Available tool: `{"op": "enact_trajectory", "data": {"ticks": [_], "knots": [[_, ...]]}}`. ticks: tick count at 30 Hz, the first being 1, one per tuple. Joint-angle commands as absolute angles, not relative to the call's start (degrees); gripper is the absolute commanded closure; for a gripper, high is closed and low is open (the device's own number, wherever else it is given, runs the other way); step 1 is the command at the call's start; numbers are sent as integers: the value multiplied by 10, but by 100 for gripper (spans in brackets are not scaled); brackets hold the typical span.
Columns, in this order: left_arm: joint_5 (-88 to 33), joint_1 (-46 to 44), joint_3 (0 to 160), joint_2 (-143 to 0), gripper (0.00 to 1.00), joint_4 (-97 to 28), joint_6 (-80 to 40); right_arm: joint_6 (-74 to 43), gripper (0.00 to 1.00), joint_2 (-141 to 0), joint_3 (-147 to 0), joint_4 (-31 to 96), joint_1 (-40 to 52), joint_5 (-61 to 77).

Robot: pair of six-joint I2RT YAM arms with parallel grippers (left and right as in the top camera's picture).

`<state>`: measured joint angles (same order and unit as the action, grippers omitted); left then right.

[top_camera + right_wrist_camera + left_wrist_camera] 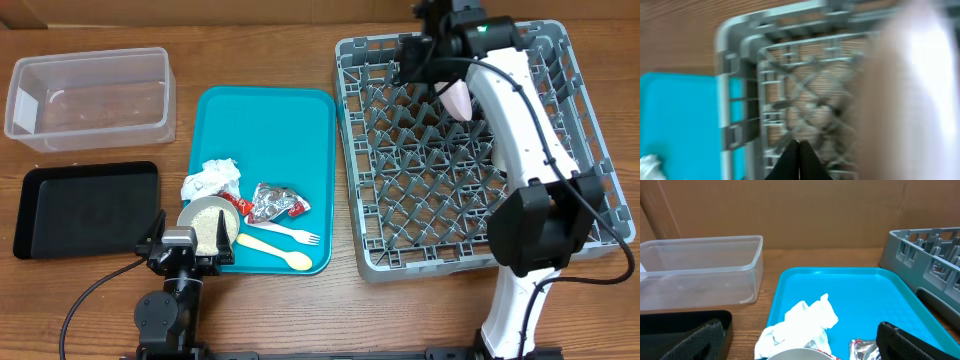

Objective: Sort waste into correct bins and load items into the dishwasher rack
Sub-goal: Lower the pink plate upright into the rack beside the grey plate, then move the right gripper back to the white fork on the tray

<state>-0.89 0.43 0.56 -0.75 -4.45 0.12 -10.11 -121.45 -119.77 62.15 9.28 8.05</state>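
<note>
On the teal tray (300, 130) lie a crumpled white napkin (212, 178), a silver foil ball (265, 205), a red wrapper (292, 207), a white fork (292, 235), a pale yellow spoon (272, 250) and a grey plate (212, 222) with rice grains. My left gripper (185, 248) is open at the plate's near edge (800, 355), with the napkin (805, 320) just beyond it. My right gripper (799, 147) is shut over the far left part of the grey rack (470, 150). A white-pink plate (458, 98) is beside it, blurred (910, 90). The cup is partly in view in the rack; the bowl is out of view.
The clear tub (90, 95) stands at the back left and shows in the left wrist view (700, 270). The black tray (85, 208) lies left of my left gripper. The rack's corner (925, 250) is to the right of the teal tray.
</note>
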Motion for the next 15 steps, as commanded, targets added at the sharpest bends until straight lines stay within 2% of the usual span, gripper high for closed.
{"op": "enact_trajectory", "data": {"ticks": [1, 8, 15], "knots": [[-11, 8, 3, -3, 0, -44, -4, -137, 96, -1214, -1199, 624, 64, 50], [-11, 8, 3, -3, 0, -44, -4, -85, 87, -1175, -1201, 624, 74, 91], [-11, 8, 3, -3, 0, -44, -4, -72, 78, -1067, -1201, 653, 132, 102]]}}
